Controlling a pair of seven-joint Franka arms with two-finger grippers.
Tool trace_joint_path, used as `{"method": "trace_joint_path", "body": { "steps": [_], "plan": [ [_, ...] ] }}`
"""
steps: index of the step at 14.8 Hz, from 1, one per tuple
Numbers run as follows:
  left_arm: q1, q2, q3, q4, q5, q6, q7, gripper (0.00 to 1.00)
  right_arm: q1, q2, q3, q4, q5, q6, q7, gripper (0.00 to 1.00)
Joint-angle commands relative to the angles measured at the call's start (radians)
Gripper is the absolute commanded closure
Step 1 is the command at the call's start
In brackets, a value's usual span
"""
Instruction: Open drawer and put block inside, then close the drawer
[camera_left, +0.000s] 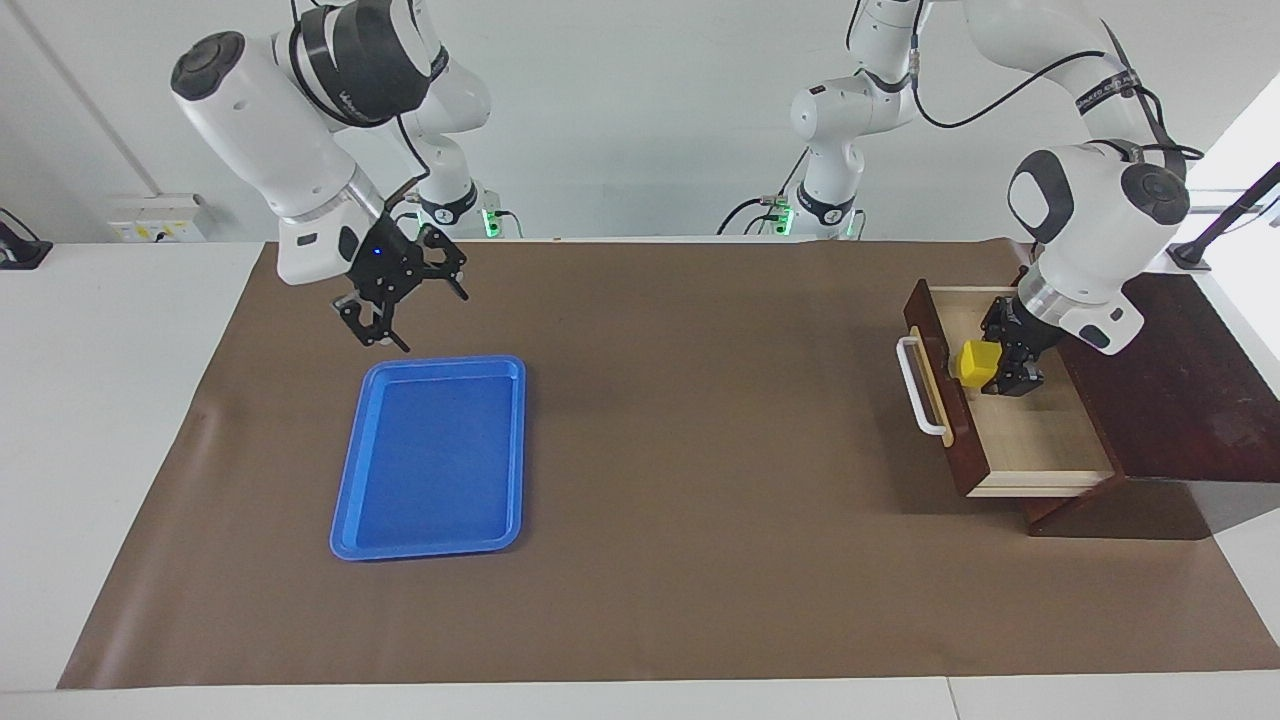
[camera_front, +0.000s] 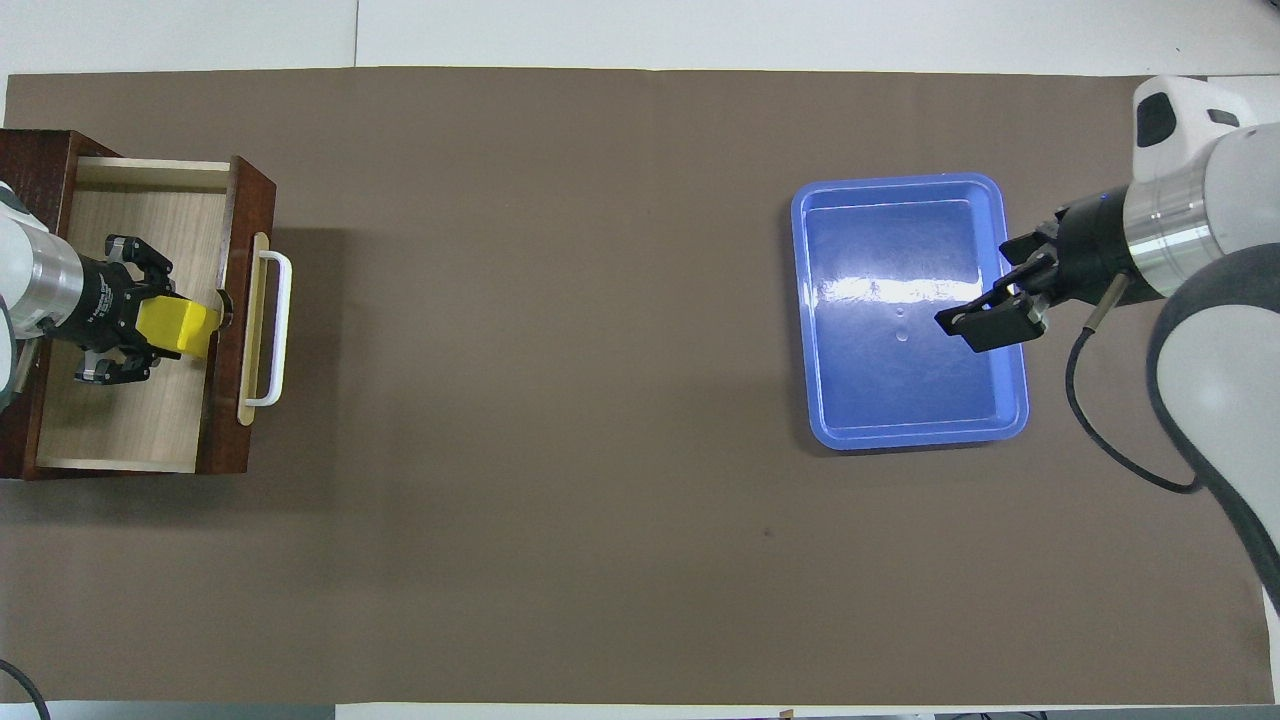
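Observation:
The drawer (camera_left: 1040, 440) stands pulled open out of its dark wooden box (camera_left: 1185, 400) at the left arm's end of the table, its white bar handle (camera_left: 917, 388) facing the table's middle. My left gripper (camera_left: 988, 368) is shut on the small yellow block (camera_left: 976, 361) and holds it inside the drawer's opening, close to the inner face of the drawer front. The overhead view shows the block (camera_front: 180, 328), the left gripper (camera_front: 190, 330) and the plywood drawer floor (camera_front: 140, 420). My right gripper (camera_left: 430, 320) hangs open and empty over the blue tray's rim; it also shows in the overhead view (camera_front: 985, 322).
A blue plastic tray (camera_left: 345, 500) lies empty at the right arm's end of the table, also seen from overhead (camera_front: 815, 300). A brown mat (camera_left: 680, 450) covers the table between the tray and the drawer.

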Motion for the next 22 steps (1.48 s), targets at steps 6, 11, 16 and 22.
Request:
{"method": "trace_joint_path", "body": {
  "steps": [6, 11, 16, 22],
  "plan": [
    [0.031, -0.055, -0.008, -0.048, 0.007, 0.046, 0.059, 0.0, -0.092, -0.048, 0.01, 0.143, -0.197, -0.32, 0.292, 0.0],
    [-0.118, 0.027, -0.015, 0.177, 0.006, -0.129, -0.039, 0.0, -0.086, -0.138, 0.009, 0.143, -0.237, -0.446, 0.518, 0.0],
    [-0.193, 0.005, -0.016, 0.04, 0.035, -0.011, -0.154, 0.0, -0.086, -0.152, 0.018, 0.11, -0.312, -0.407, 0.531, 0.0],
    [-0.078, 0.01, -0.012, 0.041, 0.108, 0.009, -0.031, 0.0, -0.097, -0.151, 0.005, 0.09, -0.326, -0.37, 0.494, 0.0]
  ]
}}
